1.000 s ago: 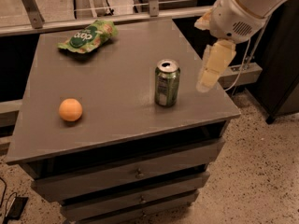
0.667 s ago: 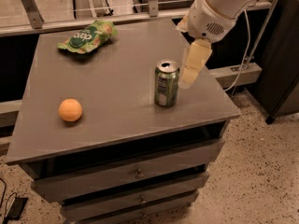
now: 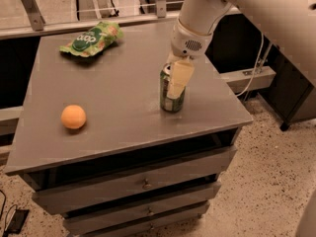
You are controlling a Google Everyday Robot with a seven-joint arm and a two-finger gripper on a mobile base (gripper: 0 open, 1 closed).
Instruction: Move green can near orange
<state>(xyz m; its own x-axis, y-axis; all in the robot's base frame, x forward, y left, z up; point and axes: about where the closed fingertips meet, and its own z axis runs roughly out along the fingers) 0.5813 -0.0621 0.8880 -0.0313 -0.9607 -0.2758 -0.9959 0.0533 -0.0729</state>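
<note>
The green can stands upright on the grey table, right of its middle. The orange lies on the table's left front part, well apart from the can. My gripper, pale cream below a white wrist, has come down from the upper right. It is at the can's top and right side and overlaps the can's upper part in the camera view. Whether it touches the can I cannot tell. The can rests on the table.
A flat green snack bag lies at the table's back left. The table has drawers below its front edge. A metal railing runs behind it. A speckled floor lies to the right, and dark furniture stands at the far right.
My gripper has moved left and down, from beside the table's right edge to right at the can. The can has shifted slightly left; the orange and snack bag have not moved.
</note>
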